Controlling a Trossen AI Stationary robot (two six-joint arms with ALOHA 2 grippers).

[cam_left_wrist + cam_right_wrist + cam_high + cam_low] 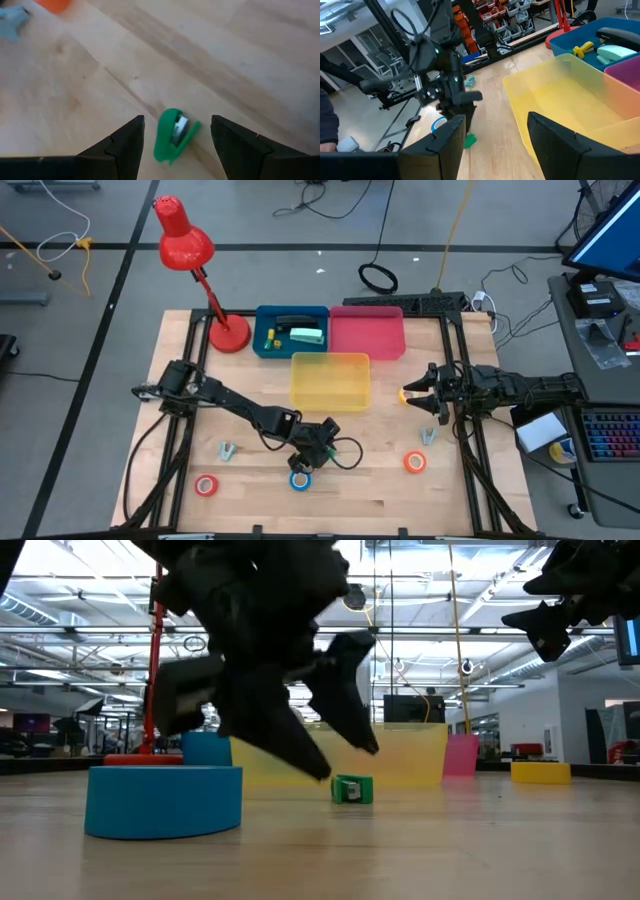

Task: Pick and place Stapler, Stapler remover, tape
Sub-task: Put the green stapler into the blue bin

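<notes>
Left gripper hangs open above small green plastic stapler remover, nothing held, near translucent yellow bin. Right gripper open, empty, beside bin.

Three bins at the back of the table, small items scattered in front.

Two bins sit side by side at the back; a third bin stands just before them. A lamp stands left of the bins. Tape rolls lie along the front. The left gripper hangs over a small stapler remover, just behind the middle roll.
</notes>
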